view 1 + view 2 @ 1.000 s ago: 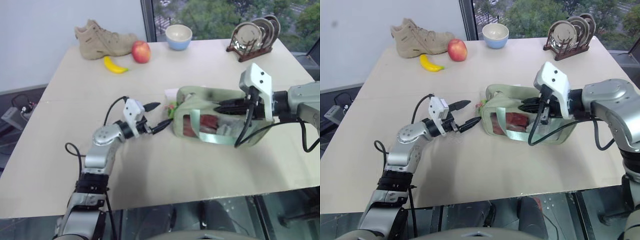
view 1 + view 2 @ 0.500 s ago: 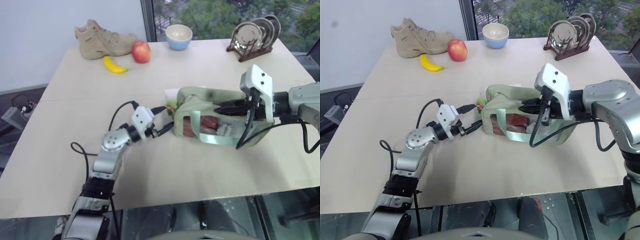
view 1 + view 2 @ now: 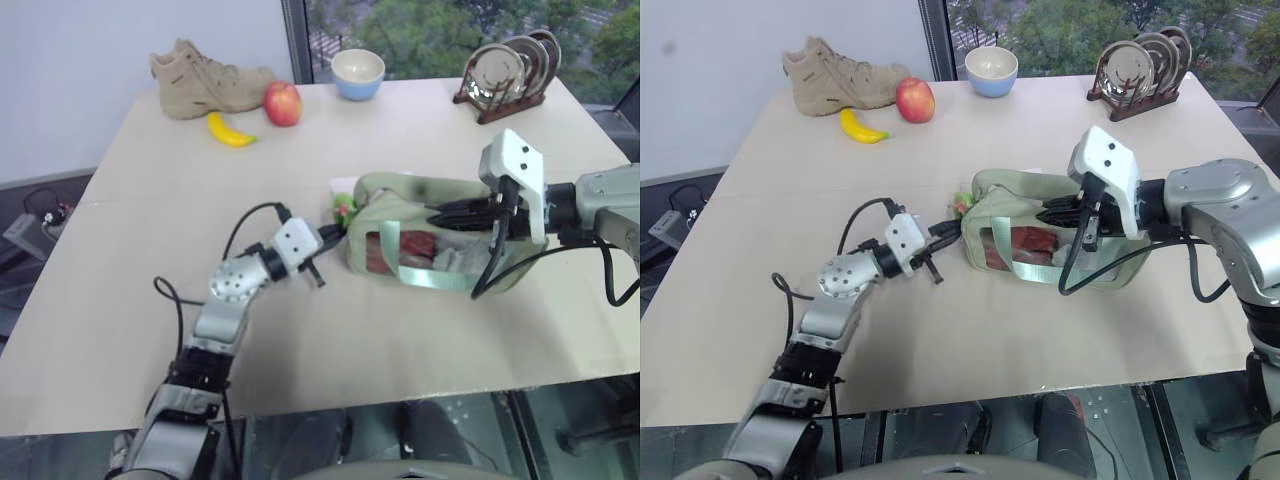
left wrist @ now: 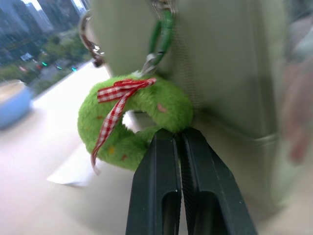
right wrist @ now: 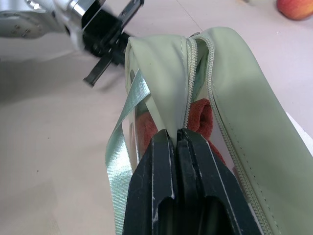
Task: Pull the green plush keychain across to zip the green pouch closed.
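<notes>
The pale green pouch (image 3: 440, 232) lies mid-table with its zipper open, and red contents show through its clear side. At its left end hangs the green plush keychain (image 4: 132, 122), a fuzzy ring with a red checked bow, also seen on the table (image 3: 343, 210). My left gripper (image 3: 336, 230) reaches in level from the left and is shut, its tips pinching the ring's lower rim. My right gripper (image 5: 177, 137) is shut on the pouch's upper fabric edge beside the zipper (image 5: 195, 63), holding the right part of the pouch (image 3: 1040, 215).
A tan shoe (image 3: 205, 72), a banana (image 3: 230, 132), an apple (image 3: 283, 103) and a blue bowl (image 3: 357, 72) sit along the far edge. A plate rack (image 3: 505, 75) stands at the back right. A white card (image 3: 340, 186) lies by the pouch's left end.
My left gripper has moved right up to the keychain, rolled at the wrist and gone from open to shut on it. The right gripper and pouch have stayed put.
</notes>
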Controlling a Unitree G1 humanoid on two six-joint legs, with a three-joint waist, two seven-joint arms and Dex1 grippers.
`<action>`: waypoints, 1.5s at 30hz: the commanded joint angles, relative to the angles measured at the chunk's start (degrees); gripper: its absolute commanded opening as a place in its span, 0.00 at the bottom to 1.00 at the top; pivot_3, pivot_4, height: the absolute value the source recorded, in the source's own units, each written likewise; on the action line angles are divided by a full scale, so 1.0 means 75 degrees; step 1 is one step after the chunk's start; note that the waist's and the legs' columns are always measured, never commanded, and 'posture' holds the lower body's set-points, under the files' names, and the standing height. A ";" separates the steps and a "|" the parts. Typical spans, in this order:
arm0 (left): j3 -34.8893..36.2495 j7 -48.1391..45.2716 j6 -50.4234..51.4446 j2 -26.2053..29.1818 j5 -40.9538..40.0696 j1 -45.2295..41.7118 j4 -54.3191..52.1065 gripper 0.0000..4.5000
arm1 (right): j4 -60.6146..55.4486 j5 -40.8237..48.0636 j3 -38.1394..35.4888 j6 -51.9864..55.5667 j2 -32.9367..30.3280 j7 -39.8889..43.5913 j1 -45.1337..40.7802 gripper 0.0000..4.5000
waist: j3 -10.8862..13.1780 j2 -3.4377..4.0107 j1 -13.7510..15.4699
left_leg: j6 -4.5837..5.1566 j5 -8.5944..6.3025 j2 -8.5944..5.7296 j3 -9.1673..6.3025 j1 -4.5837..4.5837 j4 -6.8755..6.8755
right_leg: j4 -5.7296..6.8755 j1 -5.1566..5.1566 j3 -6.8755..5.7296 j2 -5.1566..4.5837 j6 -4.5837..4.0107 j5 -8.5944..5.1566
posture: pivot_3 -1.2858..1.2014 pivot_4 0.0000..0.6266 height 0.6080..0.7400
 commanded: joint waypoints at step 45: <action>0.0639 -0.3108 0.2924 0.1363 -0.3996 -0.2858 0.1819 0.85 | -0.0127 -0.0080 0.0147 -0.0253 0.0442 -0.0376 0.0007 0.00 | -0.0003 -0.0006 -0.0382 | 0.0002 0.0001 -0.0004 -0.0003 -0.0072 0.0022 | 0.0039 -0.0080 0.0004 -0.0003 0.0003 0.0001 | 0.52 0.24 1.00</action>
